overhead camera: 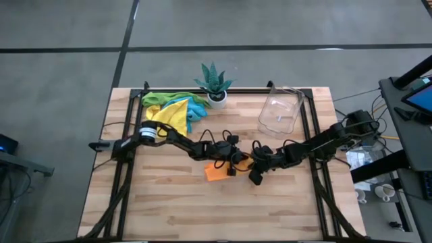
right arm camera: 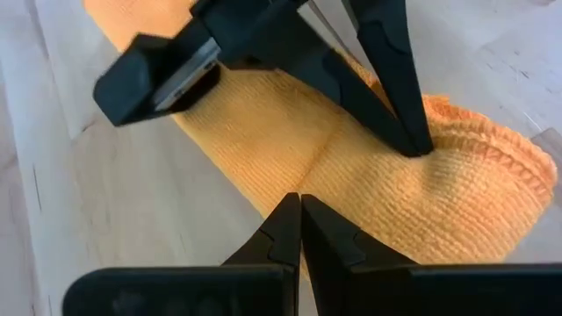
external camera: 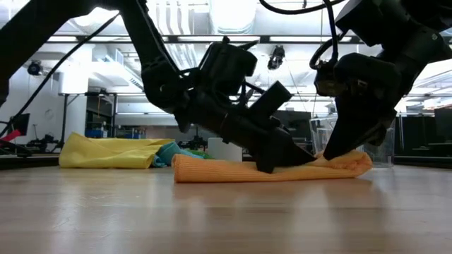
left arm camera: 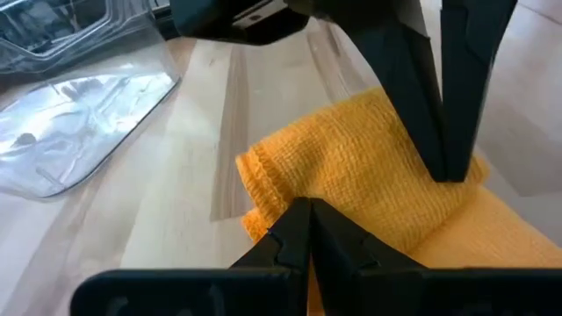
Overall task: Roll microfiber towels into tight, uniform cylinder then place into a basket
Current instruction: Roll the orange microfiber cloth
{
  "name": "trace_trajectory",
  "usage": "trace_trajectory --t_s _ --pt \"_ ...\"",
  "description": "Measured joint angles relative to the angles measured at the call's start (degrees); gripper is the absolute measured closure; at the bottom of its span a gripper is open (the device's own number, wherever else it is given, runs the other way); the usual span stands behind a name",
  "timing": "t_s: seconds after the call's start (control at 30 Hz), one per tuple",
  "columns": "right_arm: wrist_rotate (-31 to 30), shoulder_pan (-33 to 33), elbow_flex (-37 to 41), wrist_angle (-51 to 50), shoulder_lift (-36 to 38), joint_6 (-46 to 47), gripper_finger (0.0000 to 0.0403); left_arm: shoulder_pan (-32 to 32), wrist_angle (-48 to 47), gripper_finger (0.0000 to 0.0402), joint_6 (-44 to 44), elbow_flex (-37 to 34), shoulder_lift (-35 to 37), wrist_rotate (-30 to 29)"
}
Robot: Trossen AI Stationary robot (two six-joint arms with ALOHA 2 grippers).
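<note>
Wooden table [overhead camera: 169,209], mid-area: orange towel [overhead camera: 215,173], folded flat, pressed by left gripper [overhead camera: 233,164] and right gripper [overhead camera: 255,177], both with fingers together, tips on cloth. Behind: clear basket [overhead camera: 280,111]; heap of yellow, green, blue towels [overhead camera: 172,108]; potted plant [overhead camera: 214,82].

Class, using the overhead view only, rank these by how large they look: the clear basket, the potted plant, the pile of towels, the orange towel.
1. Pile of towels
2. Clear basket
3. Potted plant and orange towel: unsure, since both closed grippers cover part of the towel.
</note>
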State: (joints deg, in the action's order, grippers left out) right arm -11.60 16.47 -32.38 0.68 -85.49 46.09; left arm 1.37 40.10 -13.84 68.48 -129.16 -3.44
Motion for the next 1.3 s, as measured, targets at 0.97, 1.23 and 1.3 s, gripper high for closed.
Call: trace_trajectory --t_s 0.97,1.23,1.3 --pt "-25.1 9.9 20.8 30.9 6.0 -5.0 0.0394 0.0 -0.2 0.0402 -0.1 -0.3 0.2 -0.1" --pt "-25.9 9.9 19.6 32.1 -2.6 -3.9 0.0394 0.0 -0.3 0.0402 -0.1 -0.3 0.4 0.0" --pt "-24.7 9.9 19.2 31.6 -4.6 -3.6 0.0394 0.0 -0.3 0.0402 -0.1 -0.3 0.4 0.0"
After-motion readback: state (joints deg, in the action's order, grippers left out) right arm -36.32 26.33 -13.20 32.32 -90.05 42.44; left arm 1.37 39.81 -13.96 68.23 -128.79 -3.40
